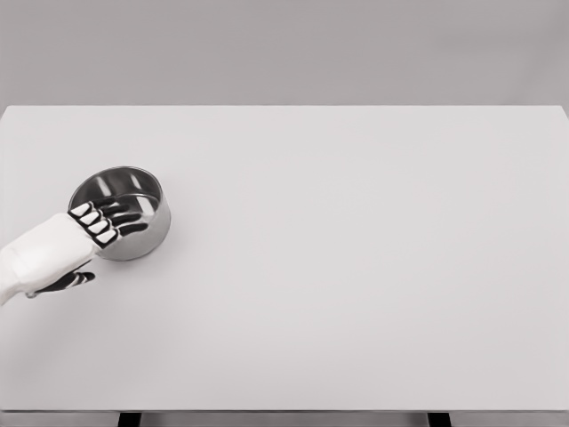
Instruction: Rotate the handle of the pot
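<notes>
A steel pot (120,212) stands upright at the white bench's (356,267) left side, mouth up; the left robot hand (100,224) lies over its near rim, fingers curled on it; the handle is hidden, its direction unclear.

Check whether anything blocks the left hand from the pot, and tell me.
Nothing visible does. The left hand is already at the pot, its fingers reaching over the near rim. The handle itself is not clearly visible.

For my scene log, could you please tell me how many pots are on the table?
1: a steel pot at the table's left side, under the left hand.
</notes>
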Controlling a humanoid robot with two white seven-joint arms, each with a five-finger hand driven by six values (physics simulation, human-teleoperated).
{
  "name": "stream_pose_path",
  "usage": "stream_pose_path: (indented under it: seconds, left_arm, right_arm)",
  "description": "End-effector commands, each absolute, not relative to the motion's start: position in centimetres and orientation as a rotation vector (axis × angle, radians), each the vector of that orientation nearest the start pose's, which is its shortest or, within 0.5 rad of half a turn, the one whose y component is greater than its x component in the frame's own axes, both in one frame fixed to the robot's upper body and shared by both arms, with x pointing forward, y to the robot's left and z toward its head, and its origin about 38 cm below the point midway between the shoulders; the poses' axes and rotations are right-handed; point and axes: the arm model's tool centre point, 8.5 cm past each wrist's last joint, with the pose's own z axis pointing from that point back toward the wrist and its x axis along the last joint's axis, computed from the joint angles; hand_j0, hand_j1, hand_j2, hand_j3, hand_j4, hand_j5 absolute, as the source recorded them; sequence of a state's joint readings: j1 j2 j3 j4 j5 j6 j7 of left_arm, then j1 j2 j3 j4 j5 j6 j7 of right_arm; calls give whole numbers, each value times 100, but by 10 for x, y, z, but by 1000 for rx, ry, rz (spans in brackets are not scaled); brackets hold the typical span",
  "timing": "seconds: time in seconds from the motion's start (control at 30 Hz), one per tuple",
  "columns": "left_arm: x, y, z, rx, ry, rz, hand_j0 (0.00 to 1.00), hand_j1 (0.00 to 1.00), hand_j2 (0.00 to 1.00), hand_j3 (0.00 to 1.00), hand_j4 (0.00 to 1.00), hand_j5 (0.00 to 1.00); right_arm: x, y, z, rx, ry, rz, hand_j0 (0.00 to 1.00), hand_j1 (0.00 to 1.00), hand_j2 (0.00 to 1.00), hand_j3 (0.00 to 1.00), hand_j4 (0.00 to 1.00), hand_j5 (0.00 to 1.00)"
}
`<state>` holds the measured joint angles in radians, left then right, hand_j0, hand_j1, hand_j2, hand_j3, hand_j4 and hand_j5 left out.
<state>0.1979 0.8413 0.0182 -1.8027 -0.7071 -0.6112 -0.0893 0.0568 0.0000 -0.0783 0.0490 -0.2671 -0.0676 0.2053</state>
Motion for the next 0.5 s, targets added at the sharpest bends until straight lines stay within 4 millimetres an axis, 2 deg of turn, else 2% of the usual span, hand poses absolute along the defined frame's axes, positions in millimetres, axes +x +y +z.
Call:
stream_pose_path:
  seconds: [0.0,0.47]
  left_arm:
    - [297,361,171,699,-1595,-1864,100,100,100,100,100,100]
    - [300,368,176,747,-1571,-1878,100,100,100,100,100,100]
  right_arm:
    - [-42,-256,-259,91,-12,-346,100,100,100,100,100,100]
    - [-42,-256,-259,91,-12,-346,100,100,100,100,100,100]
